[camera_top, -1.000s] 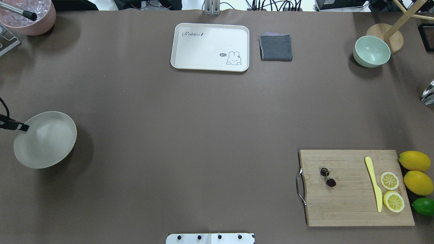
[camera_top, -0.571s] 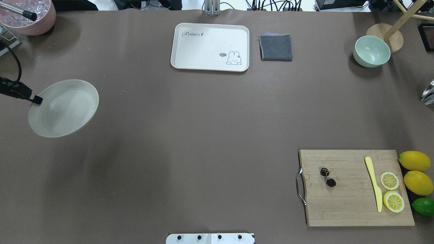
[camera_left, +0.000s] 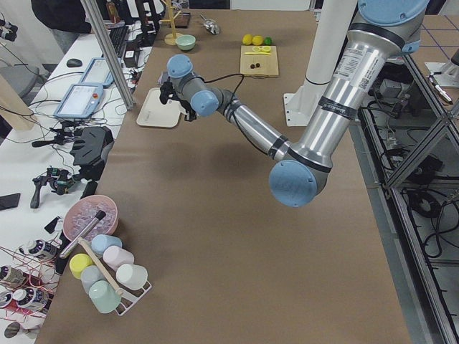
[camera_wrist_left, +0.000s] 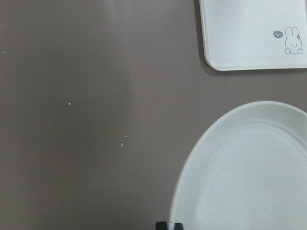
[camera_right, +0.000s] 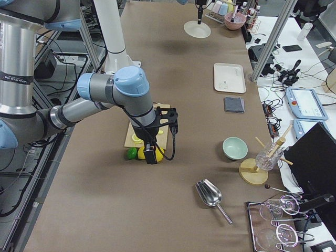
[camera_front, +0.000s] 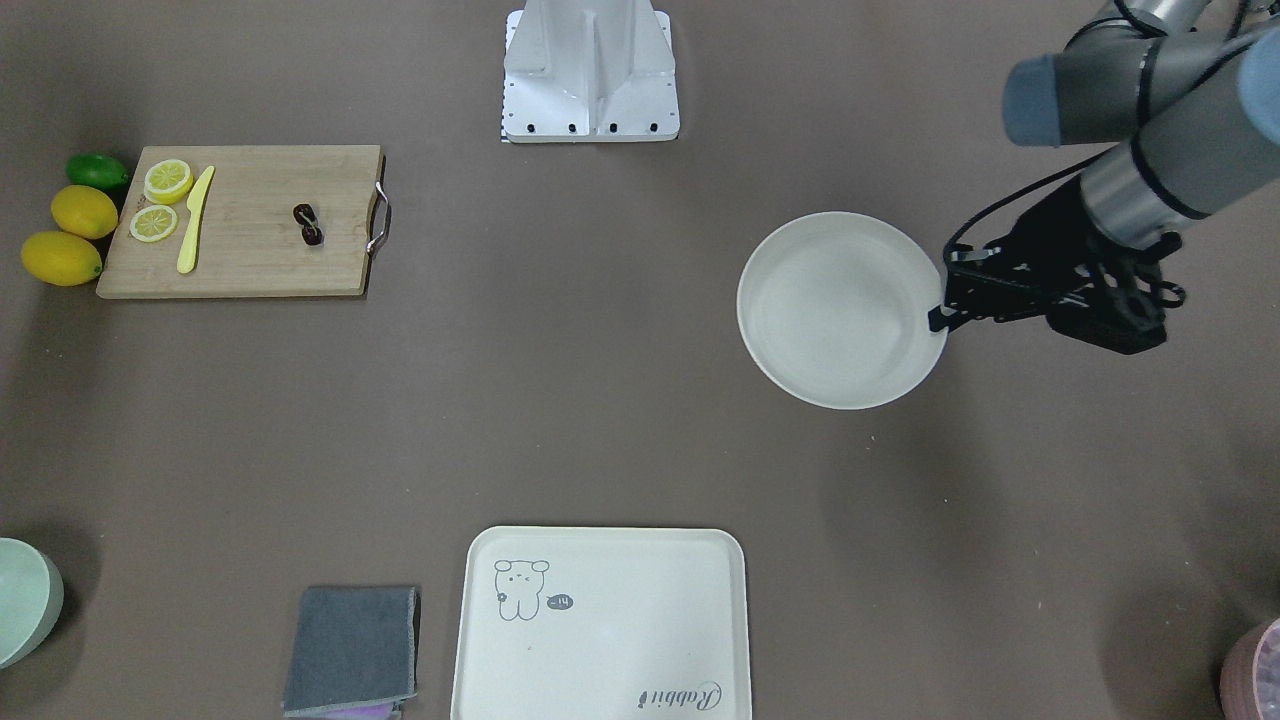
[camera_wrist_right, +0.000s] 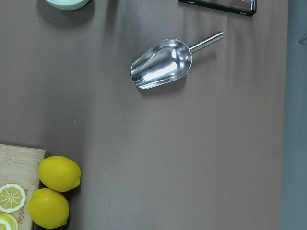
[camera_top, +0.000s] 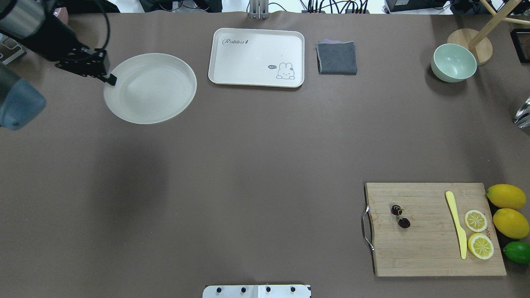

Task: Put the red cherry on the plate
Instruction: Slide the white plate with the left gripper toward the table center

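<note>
The red cherry (camera_top: 400, 216), a tiny dark joined pair, lies on the left part of the wooden cutting board (camera_top: 430, 252); it also shows in the front view as the cherry (camera_front: 308, 224). The round cream plate (camera_top: 150, 88) hangs above the table's far left, just left of the rabbit tray. My left gripper (camera_top: 109, 78) is shut on the plate's left rim, and its fingertips (camera_wrist_left: 169, 225) pinch the plate (camera_wrist_left: 249, 172) at the bottom edge of the wrist view. My right gripper (camera_right: 150, 156) hangs over the lemons beside the board; it is empty, but I cannot tell whether it is open or shut.
A rabbit tray (camera_top: 256, 57), a folded grey cloth (camera_top: 337, 58) and a pale green bowl (camera_top: 454, 63) line the far side. On the board lie a yellow knife (camera_top: 456, 223) and two lemon slices (camera_top: 475, 220). Lemons (camera_top: 506, 196) and a lime sit beside it. A metal scoop (camera_wrist_right: 162, 64) lies nearby.
My left arm has carried the plate from the table's left edge forward and to the right, up to the rabbit tray. The cherry and board have not moved.
</note>
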### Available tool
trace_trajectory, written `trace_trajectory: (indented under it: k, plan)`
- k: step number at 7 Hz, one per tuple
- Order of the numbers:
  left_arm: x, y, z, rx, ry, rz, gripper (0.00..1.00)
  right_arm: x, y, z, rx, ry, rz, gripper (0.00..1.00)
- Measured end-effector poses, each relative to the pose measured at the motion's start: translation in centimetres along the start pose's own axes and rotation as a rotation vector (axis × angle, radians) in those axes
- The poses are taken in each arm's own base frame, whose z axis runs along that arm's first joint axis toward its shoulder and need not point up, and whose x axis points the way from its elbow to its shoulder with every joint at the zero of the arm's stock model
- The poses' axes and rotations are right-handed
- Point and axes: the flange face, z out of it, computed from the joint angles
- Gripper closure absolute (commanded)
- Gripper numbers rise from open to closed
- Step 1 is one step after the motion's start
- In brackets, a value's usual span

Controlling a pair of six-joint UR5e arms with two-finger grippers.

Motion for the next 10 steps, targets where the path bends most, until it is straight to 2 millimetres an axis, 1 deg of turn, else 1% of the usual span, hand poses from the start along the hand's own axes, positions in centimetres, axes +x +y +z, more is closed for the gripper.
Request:
trace_trajectory:
  k: [1,2,3,4,5,6,7,8,9,10]
  plan:
    - [4.4,1.4,3.3,0.016,-0.032,-0.015,1.0,0.2,0.1,-0.1,0.002,0.0,0.007,0.0]
    - [8.4,3.6,7.1,0.031,-0.064,-0.029,1.0,0.3,0.2,-0.1,0.002,0.0,0.012,0.0]
    - [11.6,6.2,10.4,0.041,-0.082,-0.044,1.0,0.4,0.3,-0.1,0.002,0.0,0.015,0.0]
    - [13.9,8.5,13.1,0.045,-0.093,-0.053,1.0,0.5,0.4,-0.1,0.002,0.0,0.017,0.0]
    - [15.4,10.6,15.5,0.05,-0.097,-0.054,1.0,0.5,0.5,-0.2,0.003,0.0,0.019,0.0]
    - [16.3,11.9,18.0,0.056,-0.085,-0.062,1.0,0.6,0.5,-0.2,0.003,0.0,0.022,0.0]
    - [16.2,12.2,20.1,0.062,-0.065,-0.069,1.0,0.6,0.6,-0.2,0.003,0.0,0.024,0.0]
    - [15.6,12.0,22.0,0.068,-0.048,-0.073,1.0,0.7,0.6,-0.3,0.005,0.001,0.026,0.0]
    - [15.1,11.8,23.1,0.07,-0.04,-0.077,1.0,0.7,0.7,-0.3,0.006,0.001,0.027,0.0]
    - [14.9,11.7,23.6,0.073,-0.035,-0.077,0.8,0.7,0.7,-0.3,0.006,0.001,0.028,0.0]
